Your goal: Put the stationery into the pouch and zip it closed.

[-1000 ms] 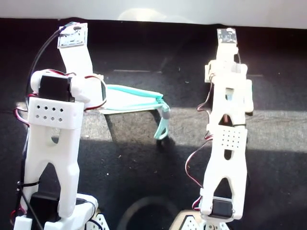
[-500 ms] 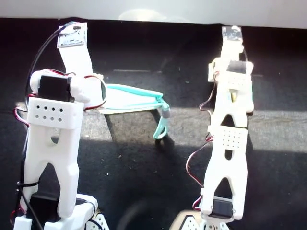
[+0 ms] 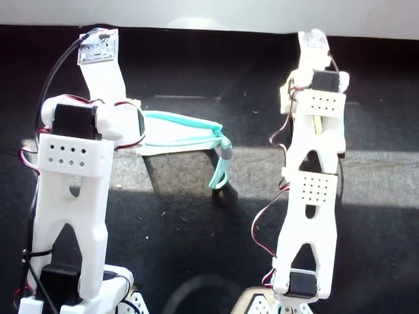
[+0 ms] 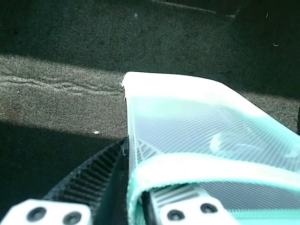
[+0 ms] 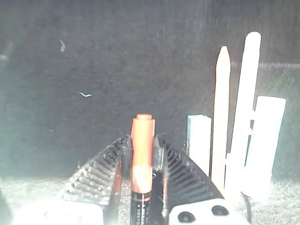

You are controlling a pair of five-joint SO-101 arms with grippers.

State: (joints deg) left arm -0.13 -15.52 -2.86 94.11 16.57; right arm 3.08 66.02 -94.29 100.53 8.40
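A: Over the dark counter (image 3: 196,216), what is held?
B: A teal pouch (image 4: 197,131) is gripped at one end by the left claw (image 4: 136,164).
A: And the right claw (image 5: 140,143)?
B: An orange pen (image 5: 140,173) is pinched in it, near white stationery pieces (image 5: 221,117).

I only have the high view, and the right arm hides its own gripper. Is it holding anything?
Observer: Yes. In the right wrist view the right gripper is shut on an orange pen.
Operator: Any other stationery on the table?
Observer: Pale pieces lie together on the dark table beside that gripper: two long sticks and two short blocks.
Operator: How does the left gripper hold the pouch?
Observer: The left gripper is clamped on the pouch at its teal-trimmed edge.
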